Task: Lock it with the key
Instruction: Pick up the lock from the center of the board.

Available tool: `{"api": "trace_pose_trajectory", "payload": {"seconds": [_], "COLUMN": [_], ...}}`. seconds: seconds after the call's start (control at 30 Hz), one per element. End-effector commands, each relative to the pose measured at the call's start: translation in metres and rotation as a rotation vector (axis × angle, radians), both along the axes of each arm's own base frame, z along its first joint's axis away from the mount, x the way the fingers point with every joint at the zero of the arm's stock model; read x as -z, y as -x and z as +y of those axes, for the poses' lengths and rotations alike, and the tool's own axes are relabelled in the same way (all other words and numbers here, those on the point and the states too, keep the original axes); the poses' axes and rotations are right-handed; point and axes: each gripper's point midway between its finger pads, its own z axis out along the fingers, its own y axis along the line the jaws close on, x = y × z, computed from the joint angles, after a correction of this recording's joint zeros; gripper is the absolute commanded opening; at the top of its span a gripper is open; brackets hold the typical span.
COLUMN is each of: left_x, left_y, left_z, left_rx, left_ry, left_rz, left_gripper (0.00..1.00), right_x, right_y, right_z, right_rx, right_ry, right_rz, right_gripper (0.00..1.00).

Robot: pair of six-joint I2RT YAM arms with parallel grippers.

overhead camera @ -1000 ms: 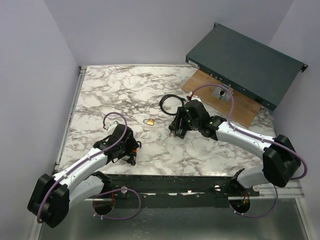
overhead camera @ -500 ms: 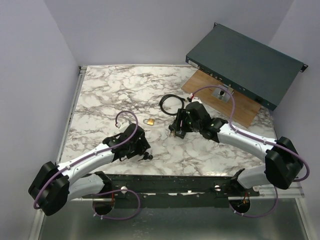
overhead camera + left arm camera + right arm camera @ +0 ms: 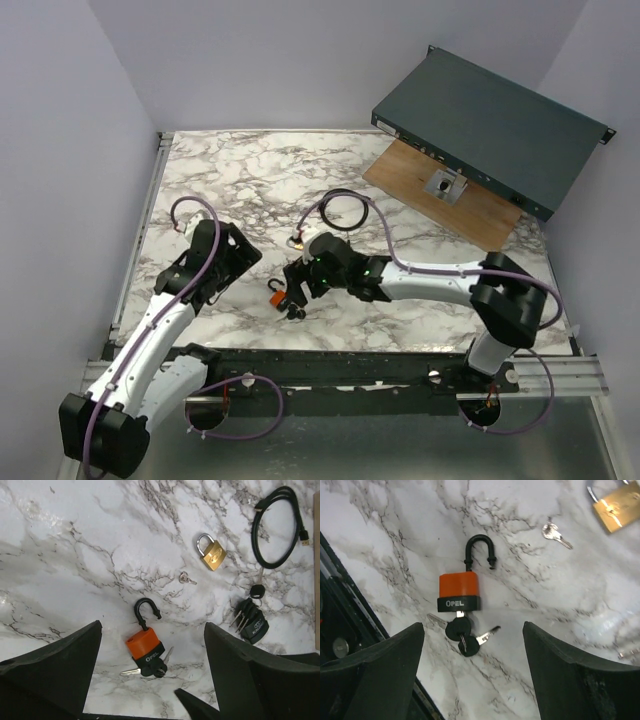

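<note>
Orange padlock [image 3: 459, 592], shackle open; loose key [image 3: 552, 532] and brass padlock [image 3: 615, 510] at 1 o'clock, clear of it. Right gripper [image 3: 471, 632], spread, newly overhead; left gripper [image 3: 150, 635], spread, pulled back.

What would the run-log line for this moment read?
left gripper: open, empty | right gripper: open, empty, over orange padlock | orange padlock: on table, shackle open, key inserted

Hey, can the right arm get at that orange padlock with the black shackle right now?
Probably yes: the open right gripper hangs right above the orange padlock with black shackle, and nothing lies between them.
</note>
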Motion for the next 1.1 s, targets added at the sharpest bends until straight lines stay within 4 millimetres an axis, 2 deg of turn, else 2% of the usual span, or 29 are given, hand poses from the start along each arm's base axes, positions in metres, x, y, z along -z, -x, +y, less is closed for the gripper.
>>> {"api": "trace_pose_trajectory", "payload": {"seconds": [0.0,0.17,0.37,0.5,0.77,0.9,1.07], "left_x": [-0.027,-0.037,-0.039,-0.04,-0.044,-0.045,-0.045], "left_y": [-0.002,-0.005,-0.005,-0.007,-0.01,-0.013,-0.015], "left_z": [0.007,0.014,0.013,0.013,0.015,0.018,0.027], "left_rx": [0.063,0.071,0.083,0.084,0.084,0.07,0.039], "left_ry": [0.002,0.012,0.041,0.055,0.064,0.065,0.059], "left_rz": [-0.048,-0.074,-0.083,-0.092,-0.108,-0.116,-0.117], "left_gripper": [0.82,0.82,0.82,0.83,0.83,0.83,0.83], "right_x": [0.008,0.026,0.039,0.062,0.075,0.081,0.084], "right_y": [0.009,0.008,0.014,0.016,0.01,0.013,0.021], "right_z": [0.04,0.056,0.069,0.067,0.057,0.056,0.06], "right_rx": [-0.192,-0.222,-0.26,-0.258,-0.207,-0.205,-0.211], "right_ry": [0.022,0.061,0.111,0.21,0.3,0.305,0.309], "right_rz": [-0.095,-0.091,-0.1,-0.094,-0.108,-0.103,-0.1], "right_gripper": [0.84,0.85,0.87,0.87,0.84,0.78,0.66]}}
